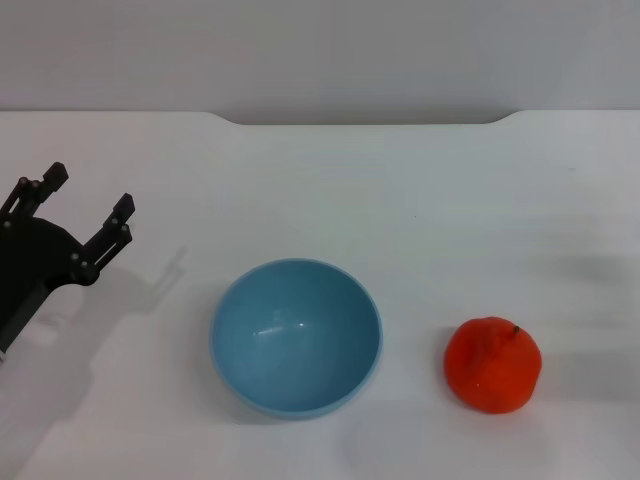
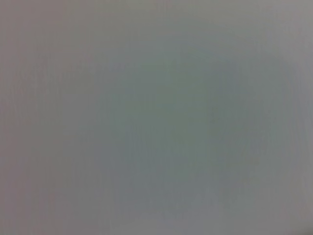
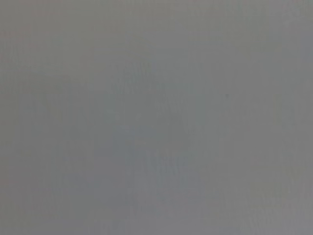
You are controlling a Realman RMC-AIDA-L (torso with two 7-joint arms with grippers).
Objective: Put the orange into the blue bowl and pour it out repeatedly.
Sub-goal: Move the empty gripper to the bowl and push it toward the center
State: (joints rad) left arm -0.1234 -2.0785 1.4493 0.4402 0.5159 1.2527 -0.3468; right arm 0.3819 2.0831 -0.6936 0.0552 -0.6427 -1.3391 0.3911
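The blue bowl stands upright and empty on the white table, near the front middle of the head view. To its right, apart from it, the orange rests on the table with its small dark stem up. My left gripper hovers at the left edge, well left of the bowl, open with nothing between its black fingers. The right gripper is out of view. Both wrist views show only a plain grey surface.
The white table ends at a far edge with a shallow notch, and a grey wall lies behind it.
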